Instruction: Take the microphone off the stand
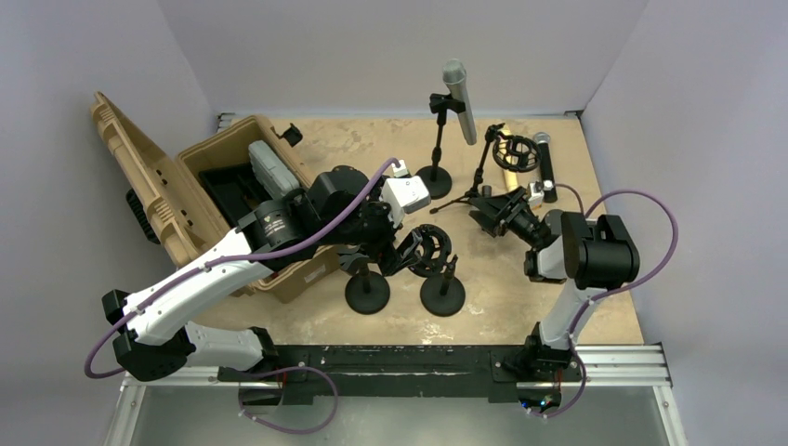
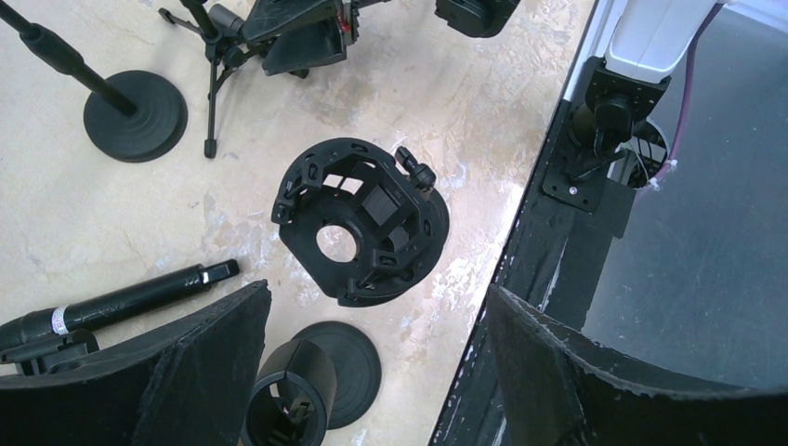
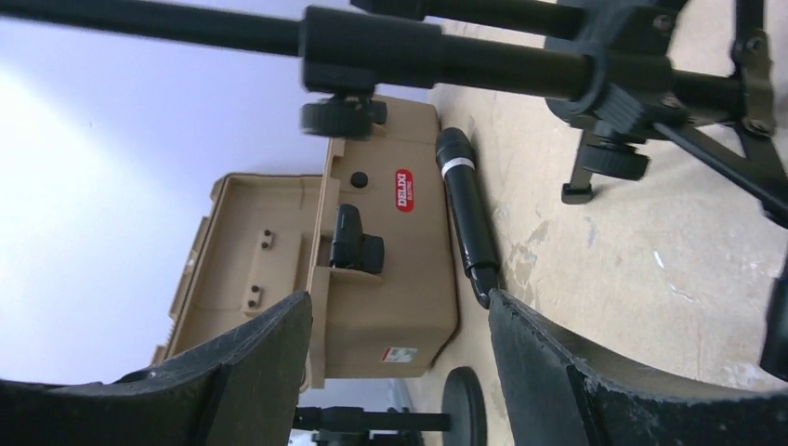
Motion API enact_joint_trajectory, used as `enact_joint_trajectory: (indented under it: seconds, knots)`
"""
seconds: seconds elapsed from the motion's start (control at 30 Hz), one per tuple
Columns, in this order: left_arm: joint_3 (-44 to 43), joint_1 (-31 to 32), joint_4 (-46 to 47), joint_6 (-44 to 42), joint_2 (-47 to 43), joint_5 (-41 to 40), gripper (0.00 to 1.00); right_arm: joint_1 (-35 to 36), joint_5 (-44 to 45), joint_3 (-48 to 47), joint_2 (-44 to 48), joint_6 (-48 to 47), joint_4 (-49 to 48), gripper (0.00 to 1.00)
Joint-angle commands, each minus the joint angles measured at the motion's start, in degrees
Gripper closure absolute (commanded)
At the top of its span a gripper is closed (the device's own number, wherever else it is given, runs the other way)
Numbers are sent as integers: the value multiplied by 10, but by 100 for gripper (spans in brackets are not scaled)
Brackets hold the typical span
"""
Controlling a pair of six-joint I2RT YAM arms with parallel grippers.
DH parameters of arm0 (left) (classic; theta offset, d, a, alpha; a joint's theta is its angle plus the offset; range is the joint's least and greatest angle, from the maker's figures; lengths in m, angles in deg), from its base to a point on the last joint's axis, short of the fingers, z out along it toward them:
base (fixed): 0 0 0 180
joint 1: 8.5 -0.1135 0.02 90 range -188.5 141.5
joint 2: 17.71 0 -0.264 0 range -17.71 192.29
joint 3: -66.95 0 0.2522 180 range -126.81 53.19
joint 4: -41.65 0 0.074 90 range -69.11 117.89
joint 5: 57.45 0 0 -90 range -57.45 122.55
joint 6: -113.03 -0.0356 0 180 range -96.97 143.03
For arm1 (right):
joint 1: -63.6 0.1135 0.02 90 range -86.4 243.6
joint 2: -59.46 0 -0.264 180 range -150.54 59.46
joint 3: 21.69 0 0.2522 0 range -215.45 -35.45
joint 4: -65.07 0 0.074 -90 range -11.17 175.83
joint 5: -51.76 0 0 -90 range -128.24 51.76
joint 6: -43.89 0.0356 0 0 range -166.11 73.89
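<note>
**Left claw** [image 2: 376, 290]: fingers stand apart and hold nothing. It hangs over a black shock mount [image 2: 361, 223].

**Right claw** [image 3: 398, 307]: fingers stand apart and are empty. It sits low, close to the tripod stand [image 3: 520, 65].

**Microphones:** The grey microphone [image 1: 460, 98] sits tilted in the clip of the round-based stand [image 1: 434, 177] at the back of the table [image 2: 483, 111], well apart from both claws. A black microphone [image 3: 467, 209] lies flat on the table at the back right, far from the tan case [image 3: 372, 279]. Neither claw touches it.
</note>
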Motion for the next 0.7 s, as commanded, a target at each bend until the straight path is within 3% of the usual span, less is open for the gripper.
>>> enact_joint_trajectory:
  seconds: [0.0,0.1,0.3,0.67]
  knots:
    - [-5,5,9,-14,-3,2,16,-11,21,-32,-17,57,-203,32]
    - [-4,6,9,-14,-2,0,16,-18,23,-54,-12,53,-188,33]
    - [-5,7,10,-14,-8,4,16,-27,42,-111,9,-10,-45,33]
    - [-4,8,9,-14,-8,2,16,-27,51,-137,-8,-27,-7,40]
